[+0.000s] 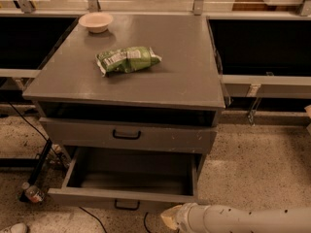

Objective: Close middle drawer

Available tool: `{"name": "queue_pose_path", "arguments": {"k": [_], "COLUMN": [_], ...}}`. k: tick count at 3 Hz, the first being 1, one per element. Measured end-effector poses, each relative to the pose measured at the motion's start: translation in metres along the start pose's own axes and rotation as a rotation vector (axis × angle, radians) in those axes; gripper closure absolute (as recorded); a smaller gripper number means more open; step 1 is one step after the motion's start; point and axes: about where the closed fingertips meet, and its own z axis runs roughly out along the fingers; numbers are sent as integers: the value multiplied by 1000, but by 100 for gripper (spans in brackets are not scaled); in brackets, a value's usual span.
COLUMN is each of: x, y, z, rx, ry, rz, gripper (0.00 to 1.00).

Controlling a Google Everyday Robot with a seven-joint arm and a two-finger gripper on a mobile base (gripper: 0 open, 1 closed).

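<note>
Middle drawer (92,196) stood pulled far out from the grey table (194,84), its long bare floor open to view and its low front panel, with the small black bar handle (127,206), nearest the camera. The closing had only just begun. The claw (168,218) sat at the bottom edge, just beside the right end of that front panel; it was pressed together, but whether it touched the panel could not be told. Left to do, by my reading: set the claw against the panel and push the drawer fully in beneath the taller scuffed drawer (165,140).
</note>
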Motion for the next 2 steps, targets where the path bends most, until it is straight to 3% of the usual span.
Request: {"name": "queue_pose_path", "arguments": {"k": [2], "x": [-27], "y": [-10], "z": [18], "rx": [-1], "ry": [-39], "rz": [-27], "gripper": [100]}}
